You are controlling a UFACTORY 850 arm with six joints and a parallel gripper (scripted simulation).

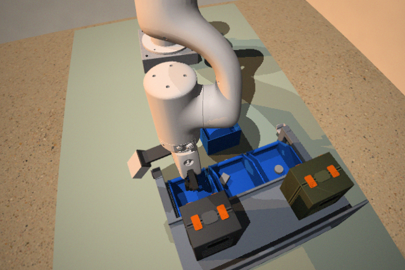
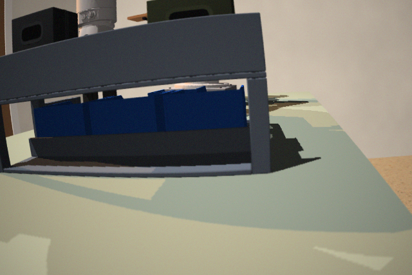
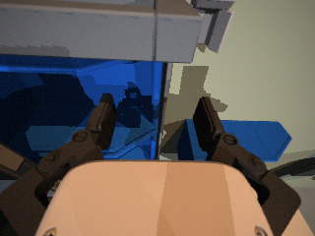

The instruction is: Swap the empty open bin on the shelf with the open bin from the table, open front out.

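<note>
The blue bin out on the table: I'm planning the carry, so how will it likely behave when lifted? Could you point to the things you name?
The blue bin (image 1: pixel 222 143) probably keeps its shape, since its walls look straight and flat-sided. Its open top suggests that anything inside could slide or spill if tilted. Its flat faces might slip if pinched unevenly.
</note>
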